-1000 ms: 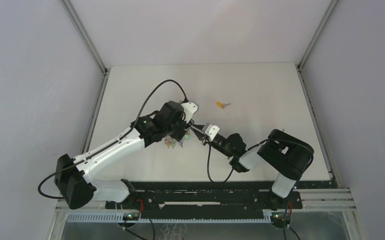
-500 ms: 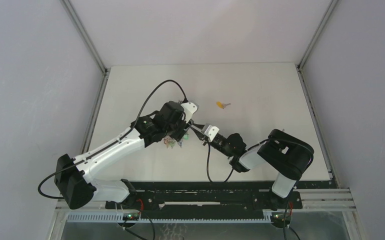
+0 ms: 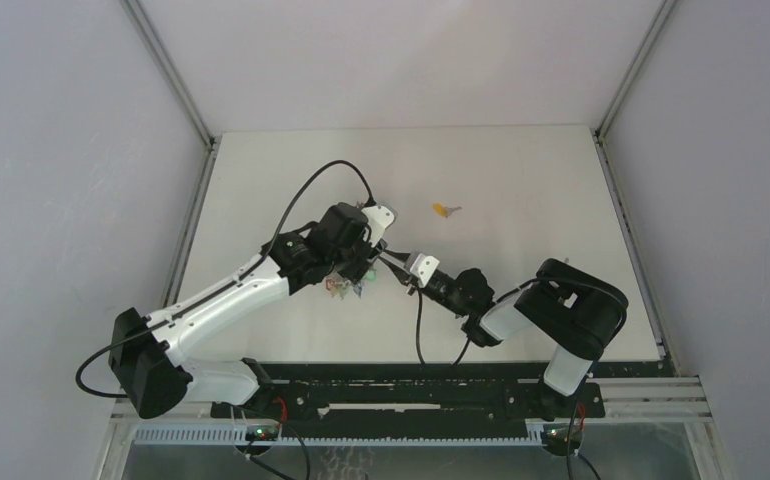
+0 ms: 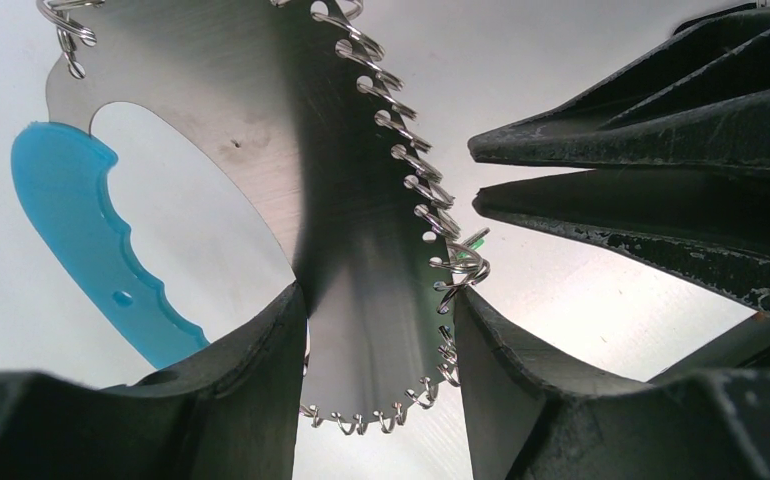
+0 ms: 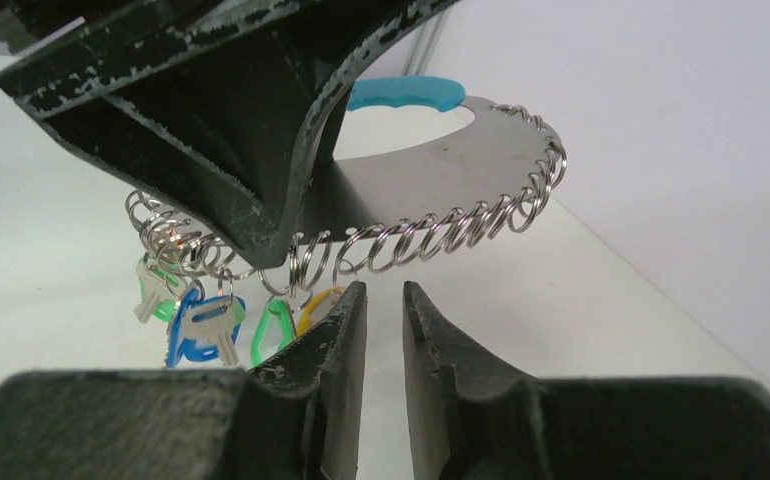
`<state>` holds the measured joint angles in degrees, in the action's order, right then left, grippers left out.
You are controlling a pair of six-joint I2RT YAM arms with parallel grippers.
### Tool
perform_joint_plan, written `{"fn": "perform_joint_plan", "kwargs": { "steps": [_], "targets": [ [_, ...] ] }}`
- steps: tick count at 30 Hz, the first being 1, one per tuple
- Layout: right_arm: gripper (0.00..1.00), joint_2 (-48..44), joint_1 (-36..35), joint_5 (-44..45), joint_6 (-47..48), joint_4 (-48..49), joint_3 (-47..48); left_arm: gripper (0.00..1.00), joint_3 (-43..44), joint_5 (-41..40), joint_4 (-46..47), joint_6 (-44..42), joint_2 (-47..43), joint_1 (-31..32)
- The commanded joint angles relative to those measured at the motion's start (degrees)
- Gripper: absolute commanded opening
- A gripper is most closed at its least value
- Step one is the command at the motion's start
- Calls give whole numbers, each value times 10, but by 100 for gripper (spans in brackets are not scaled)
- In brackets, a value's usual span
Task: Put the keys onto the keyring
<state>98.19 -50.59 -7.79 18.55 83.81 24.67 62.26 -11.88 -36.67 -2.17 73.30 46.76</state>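
The keyring is a flat metal plate (image 4: 361,250) with a light-blue grip (image 4: 81,230) and several wire rings along its edge. My left gripper (image 4: 379,300) is shut on the plate and holds it above the table (image 3: 521,180). Blue, green and yellow tagged keys (image 5: 196,335) hang from its rings, and show below the left gripper (image 3: 359,255) in the top view (image 3: 346,287). My right gripper (image 5: 384,290) sits just under the ring row (image 5: 431,235), jaws a narrow gap apart with nothing between them. A single yellow-tagged key (image 3: 446,209) lies on the table behind both grippers.
The table is walled on the left, back and right. The left arm's black cable (image 3: 311,190) arcs above its wrist. The two arms meet tip to tip near the table's middle (image 3: 396,262).
My right gripper has edged slightly to the front and right. The hanging tags have shifted a little. The left arm stays almost still.
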Motion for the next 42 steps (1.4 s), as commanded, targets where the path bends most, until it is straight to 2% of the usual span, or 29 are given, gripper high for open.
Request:
{"fn": "perform_joint_plan", "kwargs": {
  "steps": [1, 19, 36, 42],
  "targets": [
    [20, -7, 1, 12, 1, 21, -6, 9, 57, -14, 24, -9, -16, 3],
    [16, 8, -7, 18, -1, 22, 26, 8, 52, 17, 23, -4, -21, 3],
    [20, 13, -11, 23, -4, 22, 34, 8, 50, 25, 27, 1, -22, 3],
    [16, 13, -14, 47, -3, 22, 37, 9, 49, 26, 28, 4, -23, 4]
  ]
}}
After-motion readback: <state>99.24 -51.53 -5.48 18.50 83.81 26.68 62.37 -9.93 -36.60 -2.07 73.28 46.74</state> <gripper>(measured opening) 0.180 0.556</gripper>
